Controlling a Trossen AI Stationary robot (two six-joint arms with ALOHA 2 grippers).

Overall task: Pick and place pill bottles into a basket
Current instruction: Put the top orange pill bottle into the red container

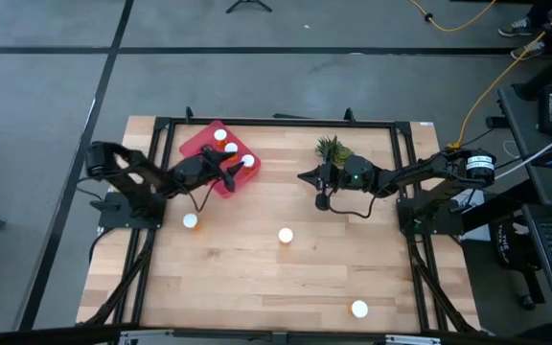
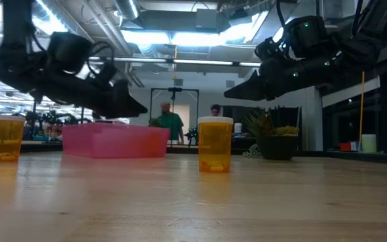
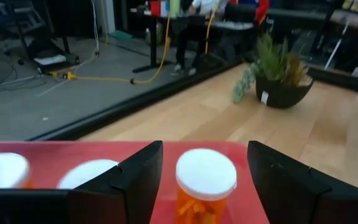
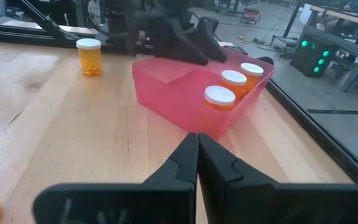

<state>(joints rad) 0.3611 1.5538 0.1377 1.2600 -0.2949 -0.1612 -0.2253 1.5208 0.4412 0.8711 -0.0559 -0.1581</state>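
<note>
Left gripper (image 1: 241,173) hangs over the near corner of the red basket (image 1: 199,144), fingers spread. In the left wrist view a capped pill bottle (image 3: 205,186) stands between the fingers (image 3: 135,180) with gaps both sides, so it reads as let go, not pinched. Three bottles stand in the basket in a row along one wall.

Three bottles are loose on the wooden table (image 1: 257,278): one at the left side near the left arm (image 1: 191,221), one mid-table (image 1: 286,235), one at the front right (image 1: 358,309). All upright and well apart from each other, so easy to take from above.

Potted plant (image 1: 332,149) stands at the back, not part of the task.

Right gripper (image 1: 304,178) hovers right of the basket, above the table, fingers pressed together on nothing; it looks parked while the left works. About half done, I judge.
</note>
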